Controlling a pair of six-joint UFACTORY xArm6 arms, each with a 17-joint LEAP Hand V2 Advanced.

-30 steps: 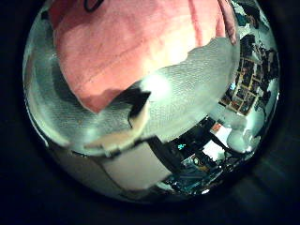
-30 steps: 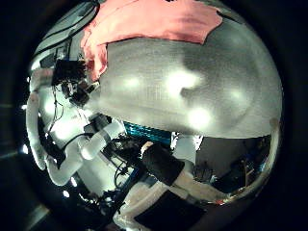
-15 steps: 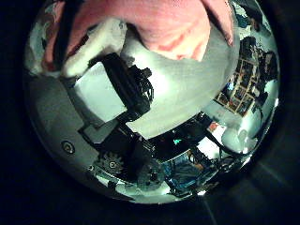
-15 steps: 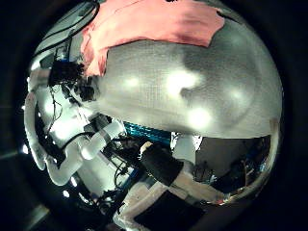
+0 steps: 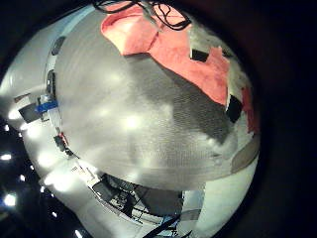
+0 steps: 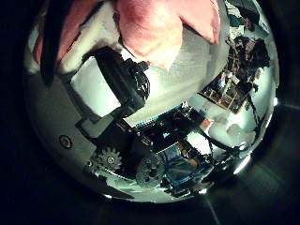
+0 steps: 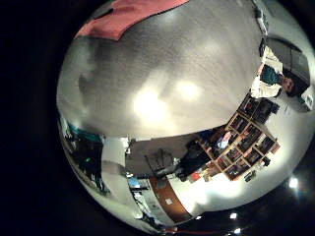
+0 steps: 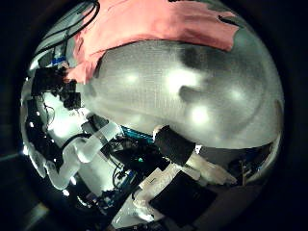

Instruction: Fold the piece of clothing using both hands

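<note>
The piece of clothing (image 5: 168, 45) lies spread on the table (image 5: 129, 129) in the left little finger side palm view, with fingertips (image 5: 235, 107) of my left hand on its edge. In the left thumb side palm view a bunched fold of the clothing (image 6: 164, 33) is very close, and my left hand (image 6: 117, 80) is curled round it. The clothing's corner (image 7: 128, 15) also shows in the right little finger side palm view.
Bare table (image 7: 167, 88) fills the right little finger side palm view, with shelves (image 7: 241, 138) in the room beyond its edge. A white robot arm (image 8: 82, 154) stands beside the table in the right thumb side palm view.
My left hand has curled its fingers onto the clothing's edge and bunched it up close to the palm. A part of my right hand has shifted slightly in its thumb side palm view.
</note>
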